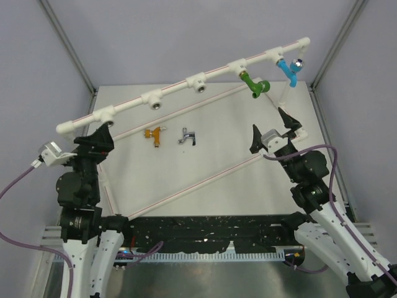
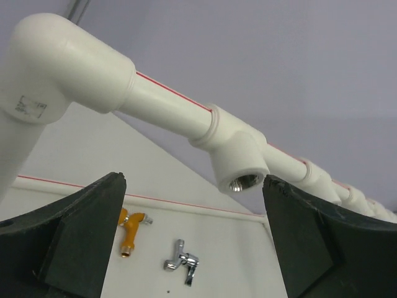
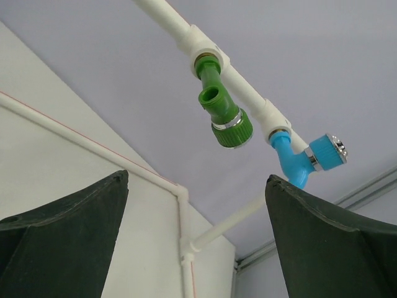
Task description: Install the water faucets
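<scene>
Two down, two to go by the look of it: the green faucet (image 1: 254, 85) and the blue faucet (image 1: 290, 69) hang from the far right sockets of the white pipe frame (image 1: 180, 87). The orange-gold faucet (image 1: 155, 134) and the silver faucet (image 1: 187, 136) lie side by side, not touching, on the table (image 1: 236, 143), left of centre.

The left gripper (image 2: 193, 180) is spread wide with nothing in it, up by the far left end of the frame and looking at an empty socket (image 2: 242, 182). The right gripper (image 3: 197, 177) is just as wide and empty, below the green and blue pair.

How will those two loose fittings handle? Small, light and rigid, I'd say, with smooth, shiny skins that could slip or spin between the fingers. Best bet is to pinch across the stout middle of the body, leaving the threaded brass end free for the socket. Stay off the metal handle, which would likely swivel under a squeeze.
</scene>
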